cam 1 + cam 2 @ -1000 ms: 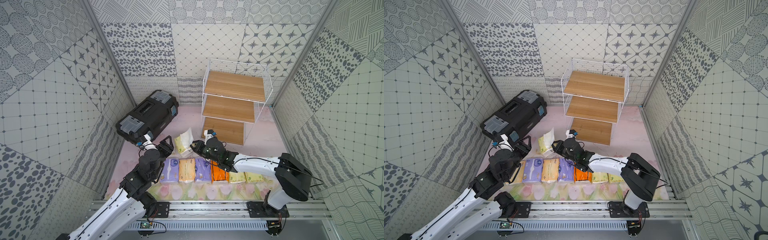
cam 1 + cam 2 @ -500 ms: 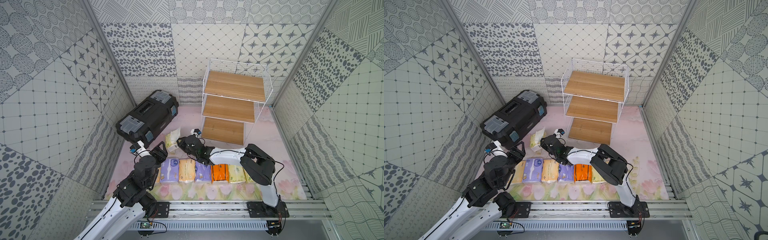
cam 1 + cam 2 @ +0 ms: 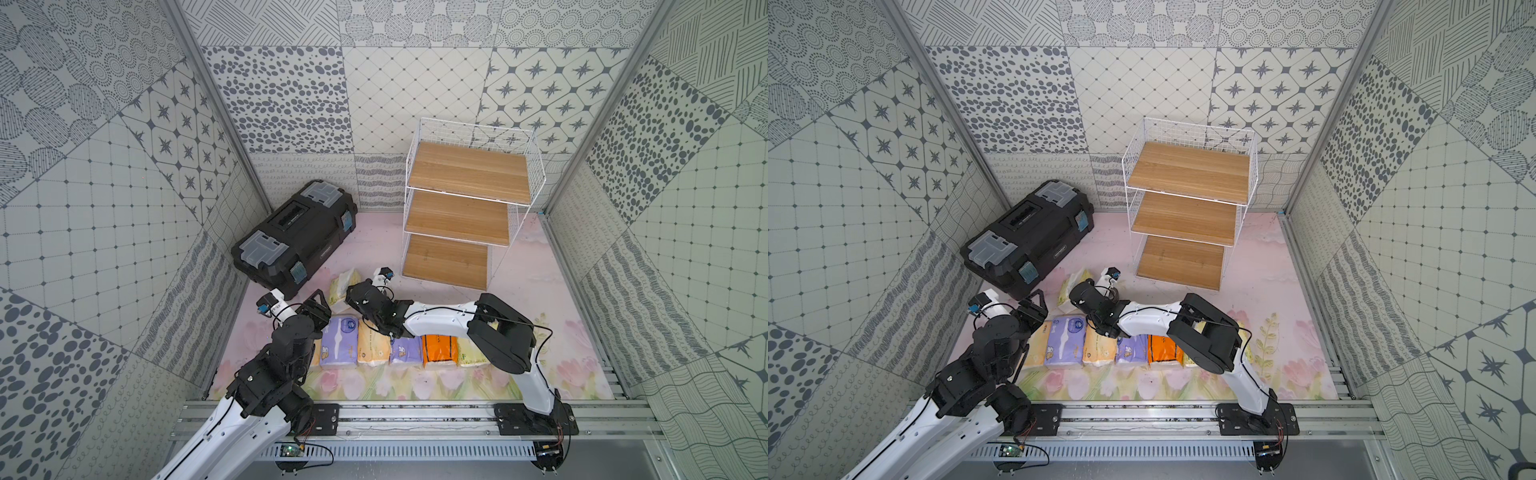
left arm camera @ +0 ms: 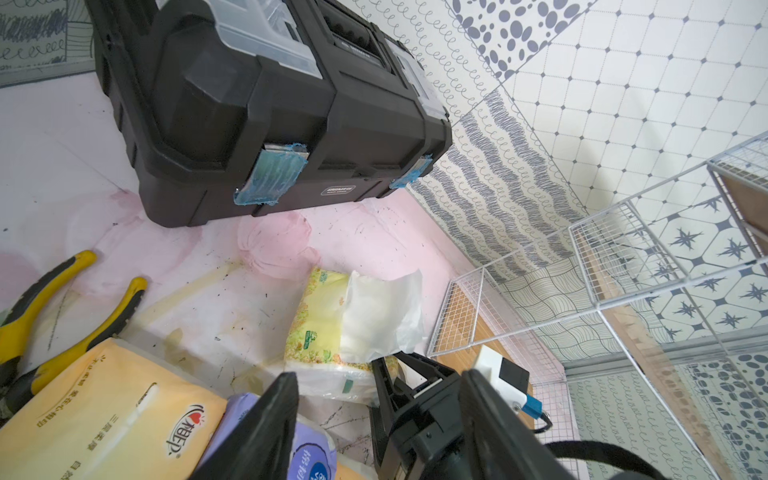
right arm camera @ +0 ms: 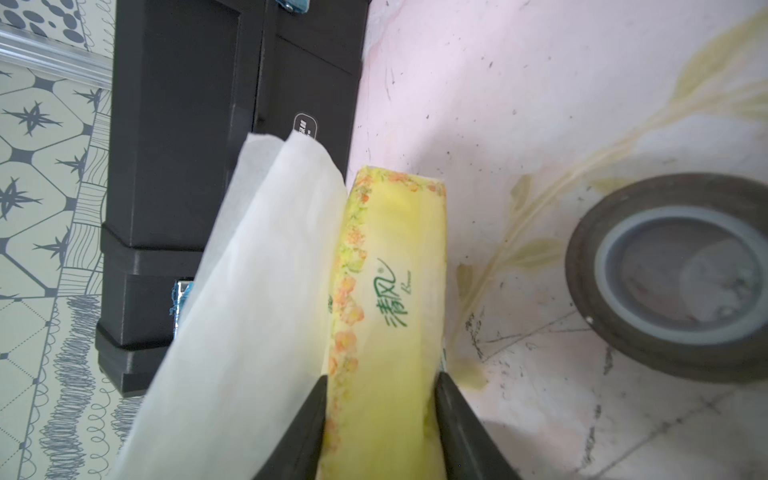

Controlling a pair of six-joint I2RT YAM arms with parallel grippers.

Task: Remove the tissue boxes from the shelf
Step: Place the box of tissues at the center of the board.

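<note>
The shelf [image 3: 465, 208] [image 3: 1187, 208] stands at the back with all three wooden boards bare. Several tissue boxes lie in a row on the mat near the front: lavender [image 3: 340, 340], pale orange [image 3: 372, 349], lavender [image 3: 405, 351], bright orange [image 3: 439, 351]. A pale yellow-green pack [image 3: 343, 286] [image 4: 328, 328] [image 5: 386, 299] stands on edge beside the toolbox with a white tissue sticking out. My right gripper [image 3: 353, 297] [image 5: 381, 378] is shut on it, a finger pressed against each side. My left gripper [image 3: 318, 305] [image 4: 378, 376] is open and holds nothing, just left of the right gripper.
The big black toolbox [image 3: 295, 237] [image 4: 270, 104] lies at the back left, close to the held pack. A brown tape roll [image 5: 681, 274] sits on the mat near the pack. Yellow-handled pliers [image 4: 62, 299] lie left of the row. Patterned walls close in on three sides.
My right gripper has shifted the yellow-green pack slightly leftward, beside the toolbox. The left arm has drawn back toward the front left.
</note>
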